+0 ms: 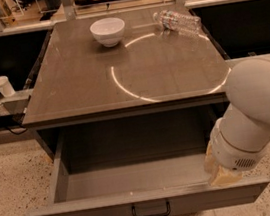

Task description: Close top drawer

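Note:
The top drawer (135, 178) is pulled wide open under the brown table top and looks empty inside. Its grey front (90, 215) faces me at the bottom of the view, with a small dark bar handle (151, 210) at its centre. My white arm (257, 112) comes in from the right. The gripper (222, 173) hangs at the drawer's right end, just behind the front's top edge. Only a cream-coloured tip of it shows below the white wrist.
A white bowl (108, 31) and a clear plastic bottle (177, 21) lying on its side rest at the back of the table top (96, 85). A white cup (4, 85) stands on a shelf at the left. Speckled floor surrounds the drawer.

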{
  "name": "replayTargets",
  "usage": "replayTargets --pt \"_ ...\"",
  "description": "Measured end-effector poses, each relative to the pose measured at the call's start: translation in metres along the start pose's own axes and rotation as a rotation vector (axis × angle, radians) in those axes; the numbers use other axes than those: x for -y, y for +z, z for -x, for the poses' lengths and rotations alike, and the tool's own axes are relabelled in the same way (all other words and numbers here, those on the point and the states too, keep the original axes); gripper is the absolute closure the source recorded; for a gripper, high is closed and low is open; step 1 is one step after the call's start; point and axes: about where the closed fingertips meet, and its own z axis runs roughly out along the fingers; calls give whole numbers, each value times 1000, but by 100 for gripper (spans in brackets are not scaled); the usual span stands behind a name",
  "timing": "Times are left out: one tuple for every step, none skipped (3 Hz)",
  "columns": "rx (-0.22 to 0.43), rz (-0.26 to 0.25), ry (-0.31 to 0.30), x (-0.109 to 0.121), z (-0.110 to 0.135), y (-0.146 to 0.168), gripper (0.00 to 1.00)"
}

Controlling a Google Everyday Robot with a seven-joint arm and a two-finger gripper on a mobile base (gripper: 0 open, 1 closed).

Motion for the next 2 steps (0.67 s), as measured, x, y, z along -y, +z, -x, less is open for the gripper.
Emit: replayTargets --pt "4 52 -25 -21 0 18 89" --pt "21 96 -48 -38 4 35 100"
